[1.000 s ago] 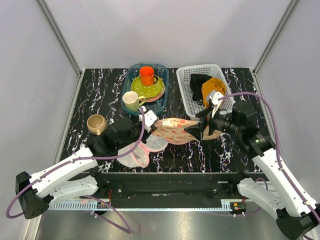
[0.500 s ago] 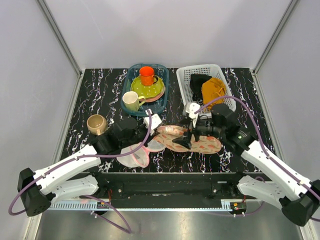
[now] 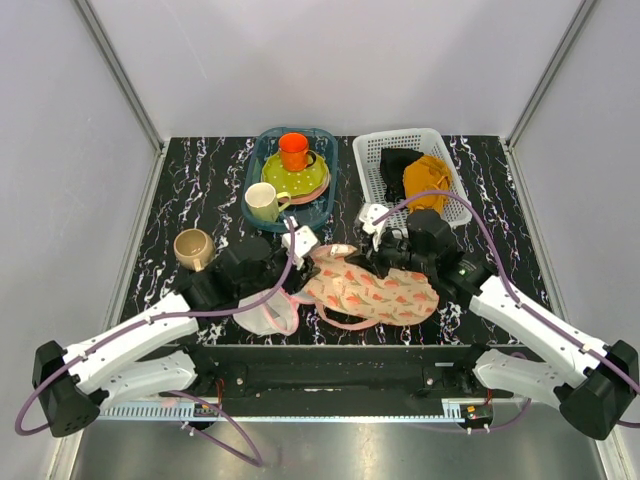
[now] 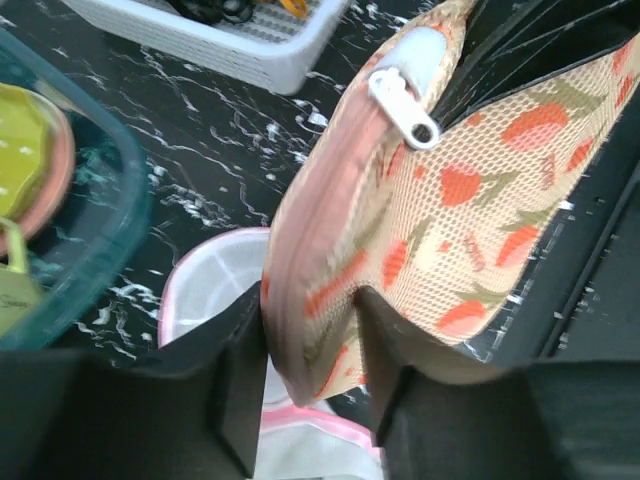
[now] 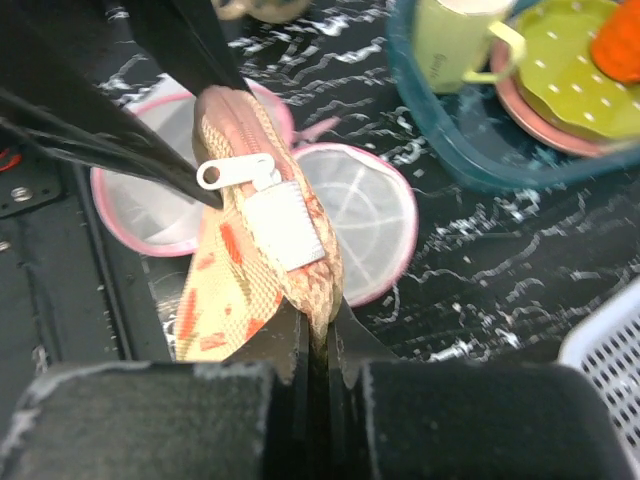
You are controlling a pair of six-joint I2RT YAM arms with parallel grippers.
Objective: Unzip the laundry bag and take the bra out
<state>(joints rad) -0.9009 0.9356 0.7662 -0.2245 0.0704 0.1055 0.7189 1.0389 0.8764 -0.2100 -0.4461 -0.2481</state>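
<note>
Black marbled tabletop (image 3: 200,185) is carrying the laundry bag (image 3: 375,295) near its front middle. With the left gripper (image 4: 310,340) we are opening narrow jaws around its pink zip edge; with the right gripper (image 5: 318,335) we are pinching jaws shut on fabric by the zip pull (image 5: 225,172).

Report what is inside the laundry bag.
Nothing inside shows. The laundry bag appears zipped shut, its zip pull at the end of the pink zip edge; only printed outer fabric is visible. Any contents are covered; the bra lies outside, on the tabletop.
</note>
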